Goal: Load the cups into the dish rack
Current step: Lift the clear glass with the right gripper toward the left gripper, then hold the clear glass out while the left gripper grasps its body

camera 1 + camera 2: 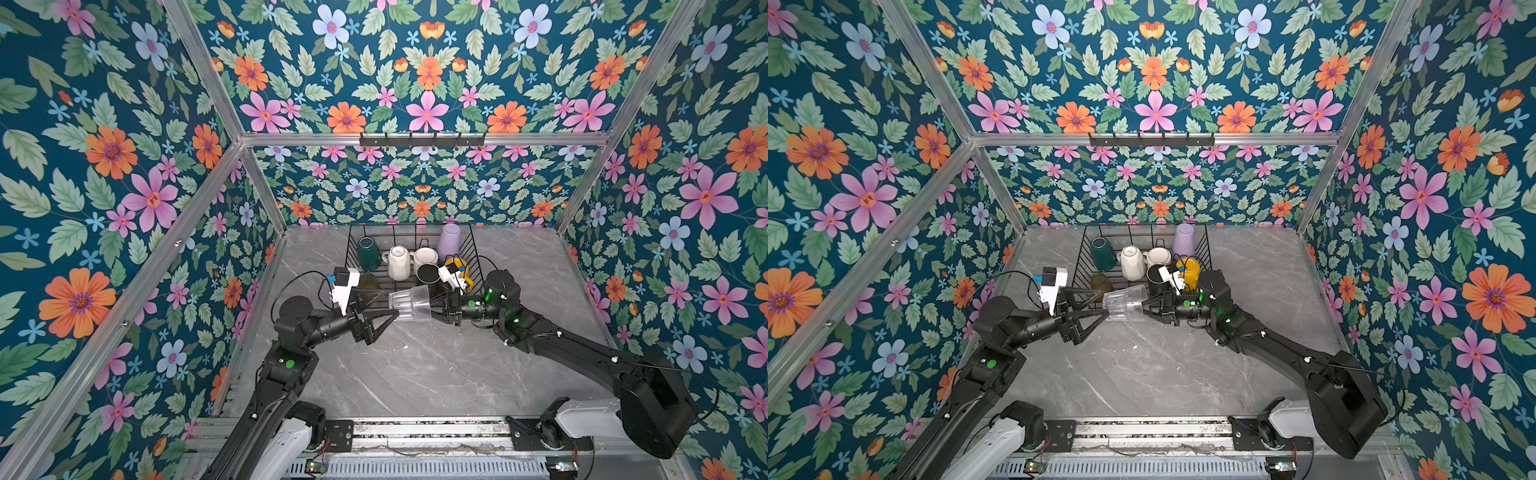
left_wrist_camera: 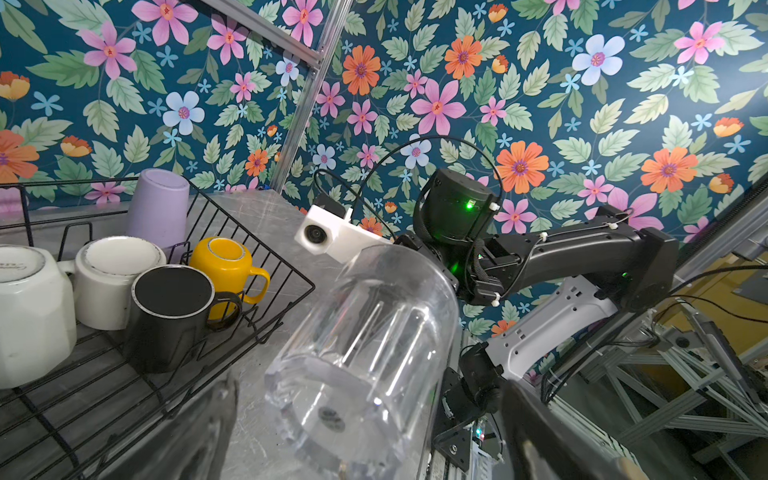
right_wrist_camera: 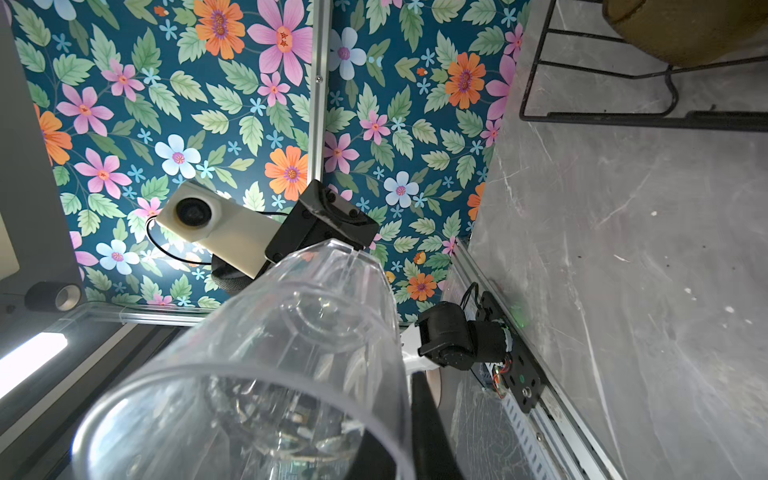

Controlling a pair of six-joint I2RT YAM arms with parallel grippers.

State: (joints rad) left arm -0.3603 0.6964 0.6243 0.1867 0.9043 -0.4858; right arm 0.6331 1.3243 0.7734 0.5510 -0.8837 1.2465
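Note:
The clear glass (image 1: 411, 305) (image 1: 1125, 304) (image 2: 365, 345) (image 3: 270, 353) hangs on its side above the table, just in front of the dish rack (image 1: 353, 249) (image 1: 1088, 249) (image 2: 266, 249). My right gripper (image 1: 432, 309) (image 1: 1144, 307) (image 3: 399, 449) is shut on its rim. My left gripper (image 1: 392, 308) (image 1: 1105, 305) (image 2: 374, 436) is open, its fingers flanking the glass's base with gaps on both sides. Upside down in the rack are a dark green mug (image 1: 368, 253), white mug (image 1: 398, 262), cream mug (image 1: 424, 257), lilac tumbler (image 1: 449, 241), yellow mug (image 2: 226, 266), black mug (image 2: 170, 316) and amber glass (image 1: 369, 282).
The rack stands at the back middle of the grey marble table (image 1: 415, 374), against the flowered back wall. Bare tabletop lies in front of both arms and to either side of the rack. A metal rail (image 1: 415, 430) runs along the table's front edge.

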